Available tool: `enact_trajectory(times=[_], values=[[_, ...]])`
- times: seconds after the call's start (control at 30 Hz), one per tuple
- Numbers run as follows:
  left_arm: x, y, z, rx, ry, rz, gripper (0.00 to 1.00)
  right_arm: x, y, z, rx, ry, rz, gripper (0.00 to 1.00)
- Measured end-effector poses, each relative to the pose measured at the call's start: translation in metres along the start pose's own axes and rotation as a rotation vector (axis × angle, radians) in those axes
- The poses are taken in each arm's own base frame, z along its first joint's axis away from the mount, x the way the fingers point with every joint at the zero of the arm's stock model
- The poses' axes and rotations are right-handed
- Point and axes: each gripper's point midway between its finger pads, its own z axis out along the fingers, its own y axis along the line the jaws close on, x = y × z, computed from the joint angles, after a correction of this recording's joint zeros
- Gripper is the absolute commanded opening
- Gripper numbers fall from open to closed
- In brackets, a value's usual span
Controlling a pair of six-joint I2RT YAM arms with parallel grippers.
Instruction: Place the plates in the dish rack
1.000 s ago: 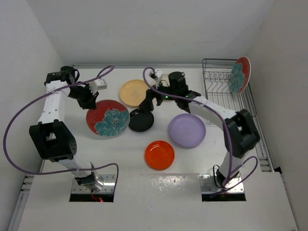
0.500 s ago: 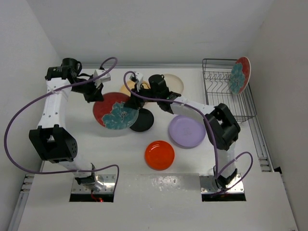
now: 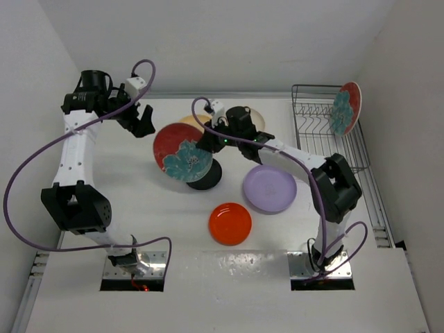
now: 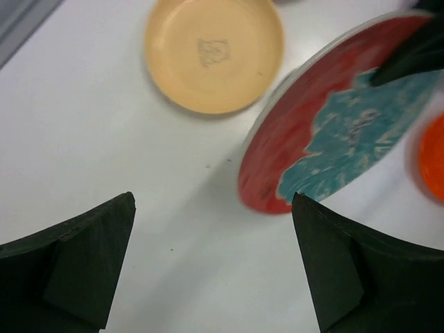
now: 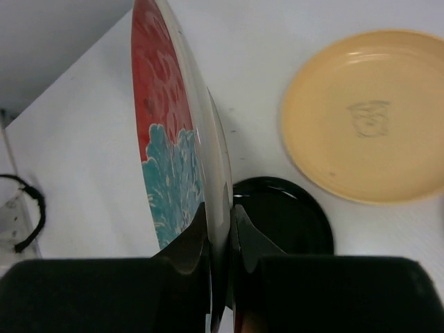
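At the near part of the surface [image 3: 139,208], the orange-red plate [image 3: 230,223] lay flat. The lilac plate [image 3: 269,188] lay flat just beyond it to the right.

Farther in, at mid-surface, the right pincer [image 5: 218,229] was closed on the rim of a red plate with a teal floral pattern [image 5: 166,139]. One finger was on each face. The plate stood steeply tilted, almost on edge, over the glossy black plate [image 3: 205,180]. Contact between the two plates could not be determined. The right arm ran from its base to a raised elbow at the right, then reached left across the surface past the lilac plate.

The left pincer [image 4: 211,201] was fully open and held nothing. It hung above the surface near the floral plate's left edge, apart from it. The left arm rose steeply along the left side, with its wrist high and angled inward.

Beyond these, the yellow-orange plate [image 4: 214,52] lay flat. A cream plate [image 3: 257,116] showed partly behind the right wrist.

At the far right stood the dish rack [image 3: 316,135]. A second floral plate [image 3: 345,107] stood upright at its far right corner.
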Motion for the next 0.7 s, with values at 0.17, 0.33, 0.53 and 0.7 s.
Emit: enact_trajectory(times=[0.17, 0.33, 0.53, 0.7], values=[[0.005, 0.053, -0.018, -0.225, -0.008, -0.128, 1.0, -0.038, -0.058, -0.053, 0.215, -0.065, 0.049, 0.0], [0.029, 0.101, -0.053, -0.406, -0.014, -0.245, 1.0, -0.1, -0.137, -0.152, 0.505, -0.232, 0.049, 0.0], [0.053, 0.116, -0.044, -0.421, 0.022, -0.302, 1.0, -0.15, -0.226, -0.285, 0.92, -0.353, -0.028, 0.0], [0.077, 0.124, -0.02, -0.38, 0.071, -0.359, 1.0, -0.152, -0.284, -0.37, 1.234, -0.307, -0.111, 0.0]])
